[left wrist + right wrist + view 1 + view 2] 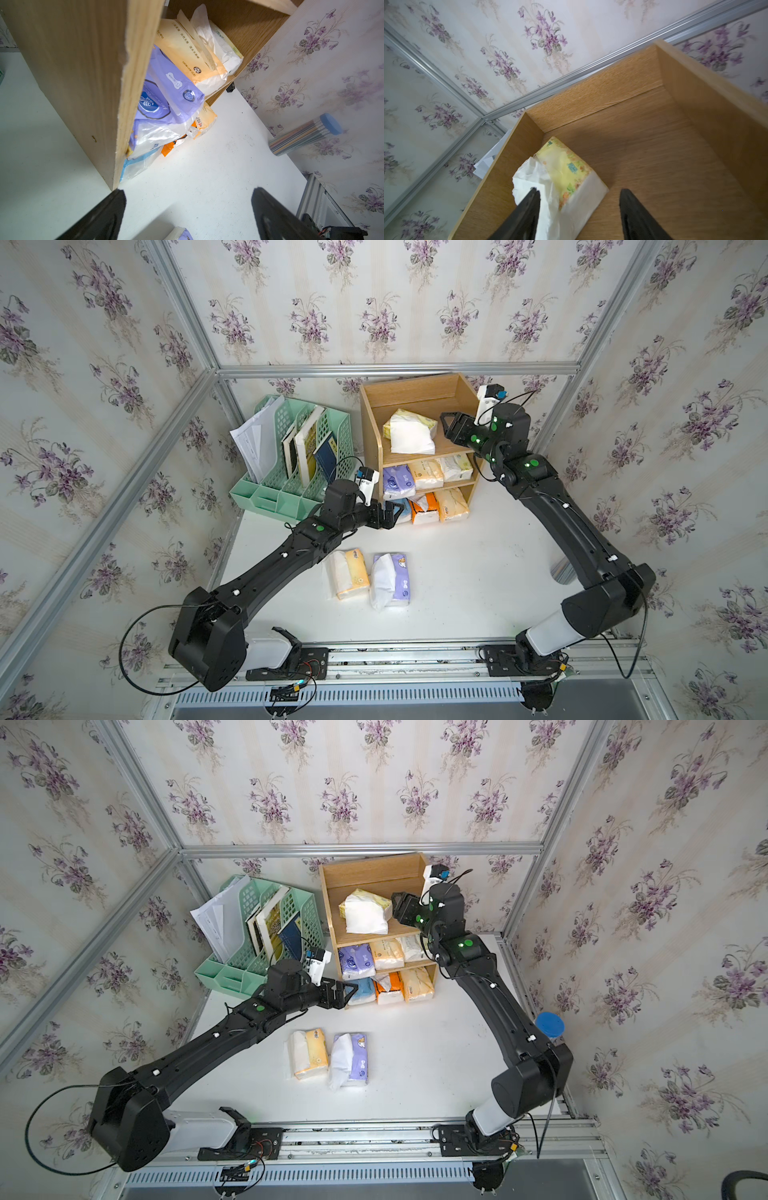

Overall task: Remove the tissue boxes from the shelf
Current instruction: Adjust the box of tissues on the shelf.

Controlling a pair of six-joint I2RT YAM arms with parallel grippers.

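1. A yellow pack (347,573) and a purple pack (395,580) lie on the desk (457,572).
2. The left claw (390,515), wide open and empty, faces the shelf's (370,435) bottom tier; its finger may hit the side panel.
3. The right claw (445,423), open, reaches the top-tier pack (409,433); closing may catch only loose tissue.

shelf (415,393): light-brown wood; file rack (291,499): mint green; wallpaper (374,319): purple floral

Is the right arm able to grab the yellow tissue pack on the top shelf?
Probably yes: the right gripper is open right beside the yellow tissue pack, and nothing on the shelf stands between them.
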